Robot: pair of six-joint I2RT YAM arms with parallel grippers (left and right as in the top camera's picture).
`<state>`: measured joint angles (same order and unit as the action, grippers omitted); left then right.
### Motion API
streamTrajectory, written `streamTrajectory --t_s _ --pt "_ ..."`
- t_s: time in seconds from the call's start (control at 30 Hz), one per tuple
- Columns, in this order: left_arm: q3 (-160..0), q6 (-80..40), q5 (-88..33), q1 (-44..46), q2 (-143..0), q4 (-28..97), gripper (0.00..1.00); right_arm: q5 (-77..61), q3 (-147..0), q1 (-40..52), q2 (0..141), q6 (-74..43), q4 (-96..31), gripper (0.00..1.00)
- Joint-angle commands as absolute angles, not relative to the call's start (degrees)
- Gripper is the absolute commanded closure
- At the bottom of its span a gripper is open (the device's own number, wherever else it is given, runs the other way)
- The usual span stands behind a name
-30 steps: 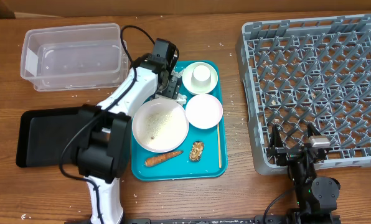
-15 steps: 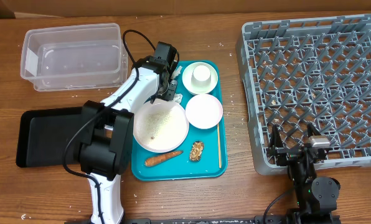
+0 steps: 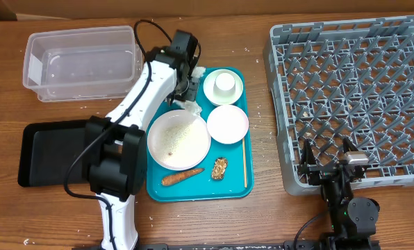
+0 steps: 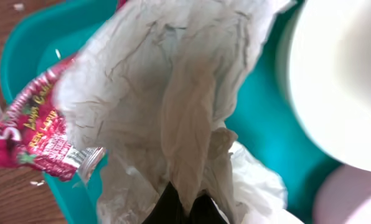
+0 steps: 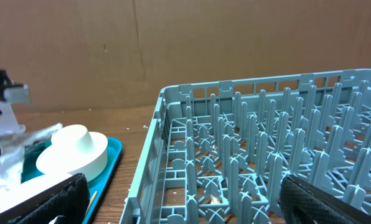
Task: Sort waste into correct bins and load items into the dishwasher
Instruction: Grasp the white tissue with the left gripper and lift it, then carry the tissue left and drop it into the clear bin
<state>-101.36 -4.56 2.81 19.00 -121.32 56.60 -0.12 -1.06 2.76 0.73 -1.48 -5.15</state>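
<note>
Left hand (image 4: 179, 208) is pinched fully closed on a fold of the crumpled napkin (image 4: 173, 93), up at the 11 o'clock corner of the teal tray (image 3: 193, 193). Here's the worry: the red-and-white wrapper (image 4: 30, 134) lies touching that paper, so a lift could drag it onto the surface or into the wrong bin. The pinch looks thin too, so the napkin might slip or tear. And the cup (image 3: 225, 82) sits just beside the hand at its 3 o'clock, easy to nudge. Right hand (image 5: 185, 205) is spread wide, holding nothing, at the 7 o'clock corner of the dish rack (image 3: 353, 90). Now the containers. The rack, at 3 o'clock on the surface, has no dishes in it. The clear tub (image 3: 82, 62) at 10 o'clock is empty. The black tray (image 3: 47, 149) at 8 o'clock is bare where the arm lets me see. The teal tray carries everything else:

- the plate (image 3: 178, 139), speckled with rice
- the small bowl (image 3: 227, 124), empty
- the cup, standing in the white bowl (image 3: 210, 89)
- the chopsticks (image 3: 245, 163), along its 3 o'clock edge
- the carrot (image 3: 182, 178) and the brown lump (image 3: 220, 168), at 6 o'clock
</note>
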Motion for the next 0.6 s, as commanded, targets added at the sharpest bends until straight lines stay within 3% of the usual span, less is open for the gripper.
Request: streamTrajectory --t_s 0.0,0.3,0.57 --pt "-107.11 -7.11 -0.27 18.76 -121.25 58.74 0.96 -0.14 -0.45 2.87 0.16 -1.48 -4.84 0.0" --pt "-117.51 -7.35 0.73 18.41 -121.23 64.66 0.96 -0.14 -0.45 2.87 0.16 -1.48 -4.82 0.0" --pt "-129.56 -7.33 15.7 12.56 -121.21 62.11 0.96 -0.16 -0.45 2.87 0.16 -1.48 -4.84 0.0"
